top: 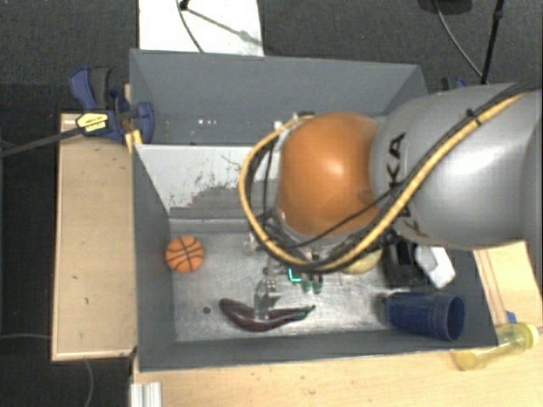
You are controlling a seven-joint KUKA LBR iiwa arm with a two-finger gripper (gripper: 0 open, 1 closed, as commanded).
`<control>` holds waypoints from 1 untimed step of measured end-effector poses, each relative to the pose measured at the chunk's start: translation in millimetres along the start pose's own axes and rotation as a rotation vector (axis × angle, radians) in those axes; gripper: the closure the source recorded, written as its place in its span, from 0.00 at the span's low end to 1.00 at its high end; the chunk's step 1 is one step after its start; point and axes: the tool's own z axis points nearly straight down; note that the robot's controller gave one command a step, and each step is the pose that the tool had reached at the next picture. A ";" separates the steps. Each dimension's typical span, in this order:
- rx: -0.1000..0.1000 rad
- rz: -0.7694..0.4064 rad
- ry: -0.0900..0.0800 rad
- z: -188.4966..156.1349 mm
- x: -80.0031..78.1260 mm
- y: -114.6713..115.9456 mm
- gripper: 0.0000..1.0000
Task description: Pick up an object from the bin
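Note:
My gripper hangs under the orange wrist cover, low over the front middle of the bin floor. Its tip is right at the top of a dark purple, long, curved thing shaped like an aubergine, which lies flat along the front wall. I cannot tell whether the tip touches it. A small orange basketball rests about a hand's width to the left, near the left wall.
A dark blue cup lies on its side in the front right corner. Behind it are a black and white thing and a pale yellow thing, both partly hidden under the arm.

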 end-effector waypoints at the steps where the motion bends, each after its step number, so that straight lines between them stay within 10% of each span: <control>1: -0.001 0.005 -0.007 -3.3 -1.9 -0.7 0.00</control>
